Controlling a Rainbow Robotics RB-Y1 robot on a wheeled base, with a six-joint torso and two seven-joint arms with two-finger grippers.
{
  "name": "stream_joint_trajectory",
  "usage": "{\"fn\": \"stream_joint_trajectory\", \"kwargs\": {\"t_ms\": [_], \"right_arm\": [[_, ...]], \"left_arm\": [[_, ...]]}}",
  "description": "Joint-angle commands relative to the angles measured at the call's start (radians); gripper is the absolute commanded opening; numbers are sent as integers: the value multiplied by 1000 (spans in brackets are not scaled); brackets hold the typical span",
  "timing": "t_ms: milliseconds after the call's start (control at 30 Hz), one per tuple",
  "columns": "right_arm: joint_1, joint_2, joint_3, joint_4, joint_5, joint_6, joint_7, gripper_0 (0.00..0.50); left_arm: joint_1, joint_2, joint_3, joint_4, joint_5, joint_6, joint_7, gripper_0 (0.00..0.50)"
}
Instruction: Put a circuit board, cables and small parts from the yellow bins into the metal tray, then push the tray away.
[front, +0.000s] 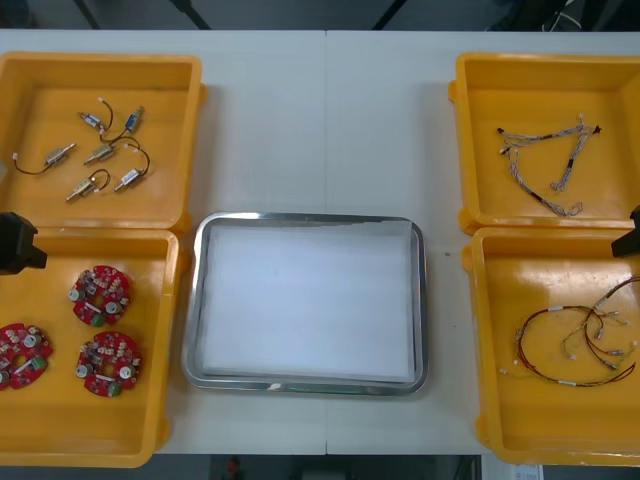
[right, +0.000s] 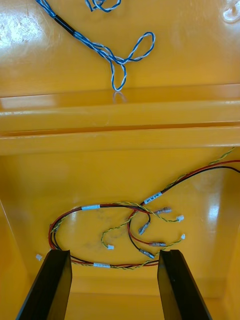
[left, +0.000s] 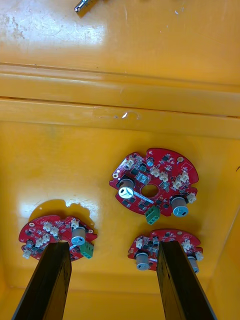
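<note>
Yellow bins (front: 150, 300) flank the metal tray (front: 192, 300), white inside. I count three circuit boards (left: 154, 187) under the left gripper (left: 112, 247), spread wide; right gripper (right: 114, 254), likewise spread, hangs over red-and-yellow cables (right: 90, 207).

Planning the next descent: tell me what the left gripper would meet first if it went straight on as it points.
Probably the bare floor of the yellow bin: the left gripper, jaws open, aims between two near circuit boards. Either could catch a jaw; depth is unclear.
</note>
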Motion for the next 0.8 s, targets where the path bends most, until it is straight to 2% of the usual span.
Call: {"fn": "stream_joint_trajectory", "kwargs": {"t_ms": [33, 800], "right_arm": [[5, 4, 3, -4, -7, 7, -18, 500], [5, 4, 3, -4, -7, 7, -18, 500]], "left_arm": [[20, 52, 24, -17, 8, -8, 43, 500], [20, 52, 24, -17, 8, -8, 43, 500]]}}
